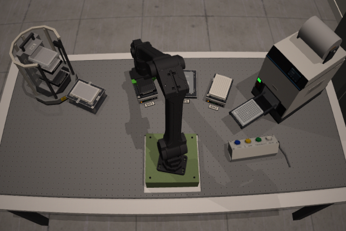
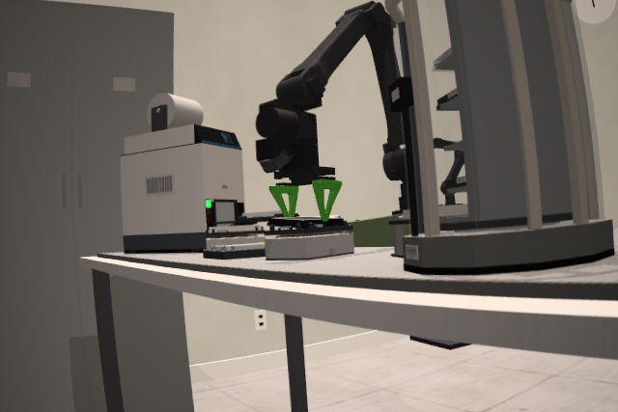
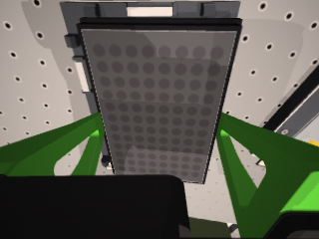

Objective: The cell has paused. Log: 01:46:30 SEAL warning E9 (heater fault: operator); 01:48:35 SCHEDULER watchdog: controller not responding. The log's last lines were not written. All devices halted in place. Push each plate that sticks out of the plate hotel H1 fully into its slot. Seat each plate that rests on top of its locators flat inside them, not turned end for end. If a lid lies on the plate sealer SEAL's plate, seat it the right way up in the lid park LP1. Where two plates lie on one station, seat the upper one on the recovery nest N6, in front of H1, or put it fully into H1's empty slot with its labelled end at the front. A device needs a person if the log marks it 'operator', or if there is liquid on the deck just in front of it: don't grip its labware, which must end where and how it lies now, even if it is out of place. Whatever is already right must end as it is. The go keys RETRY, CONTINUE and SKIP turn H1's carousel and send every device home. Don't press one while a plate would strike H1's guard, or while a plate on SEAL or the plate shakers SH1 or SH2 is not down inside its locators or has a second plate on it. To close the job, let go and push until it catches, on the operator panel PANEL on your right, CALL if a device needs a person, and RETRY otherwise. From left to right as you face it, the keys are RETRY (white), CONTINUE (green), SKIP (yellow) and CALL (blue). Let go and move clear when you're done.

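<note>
My gripper point(image 1: 144, 80) point(image 2: 307, 218) point(image 3: 159, 119) is down at shaker SH1 point(image 1: 149, 100) point(image 2: 309, 246). Its green fingers press against both long sides of a dark plate point(image 1: 145, 86) point(image 3: 159, 92). Whether that plate is flat inside its locators is hard to tell. A white plate point(image 1: 220, 85) is on SH2 point(image 1: 215, 101). A pale plate point(image 1: 248, 111) lies on the carrier of sealer SEAL point(image 1: 281, 73). Hotel H1 point(image 1: 63, 99) point(image 2: 504, 248) holds a pale plate point(image 1: 46, 55) and a dark one lower. A pale plate point(image 1: 85, 91) lies on nest N6 point(image 1: 95, 102).
Lid park LP1 point(image 1: 194, 91) is partly behind my arm, between SH1 and SH2. Operator panel PANEL point(image 1: 253, 151) stands at the right, in front of SEAL, with blue, yellow, green and white keys. H1's guard posts rise just behind N6.
</note>
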Available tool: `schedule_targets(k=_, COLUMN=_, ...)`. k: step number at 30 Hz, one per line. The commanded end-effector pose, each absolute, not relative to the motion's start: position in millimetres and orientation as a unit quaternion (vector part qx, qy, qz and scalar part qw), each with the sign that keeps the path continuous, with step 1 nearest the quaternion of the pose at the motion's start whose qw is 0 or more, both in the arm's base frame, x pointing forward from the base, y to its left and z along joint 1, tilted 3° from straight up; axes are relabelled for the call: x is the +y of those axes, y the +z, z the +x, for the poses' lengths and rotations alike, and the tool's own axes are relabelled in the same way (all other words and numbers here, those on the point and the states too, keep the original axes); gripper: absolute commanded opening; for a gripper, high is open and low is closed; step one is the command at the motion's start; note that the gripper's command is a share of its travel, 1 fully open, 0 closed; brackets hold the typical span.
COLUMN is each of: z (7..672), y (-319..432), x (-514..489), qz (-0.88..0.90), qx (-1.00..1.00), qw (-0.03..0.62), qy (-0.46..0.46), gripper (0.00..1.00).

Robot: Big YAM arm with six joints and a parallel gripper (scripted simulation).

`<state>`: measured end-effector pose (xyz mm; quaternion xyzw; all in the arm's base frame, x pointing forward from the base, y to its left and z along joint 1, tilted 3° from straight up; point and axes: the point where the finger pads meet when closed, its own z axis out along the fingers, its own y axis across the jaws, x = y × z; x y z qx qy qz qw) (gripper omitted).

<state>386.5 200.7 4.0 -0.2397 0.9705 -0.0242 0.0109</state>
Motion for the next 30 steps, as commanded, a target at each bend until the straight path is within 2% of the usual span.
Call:
schedule_targets(k=1, z=381.3, y=-4.0, x=192.7, qz=-0.243, qx=0.970, qw=-0.007, qy=-0.029, gripper=0.82)
schedule_targets(k=30, z=406.0, y=28.9, x=206.0, qz=-0.242, qx=0.970, qw=0.031, qy=-0.019, gripper=0.82)
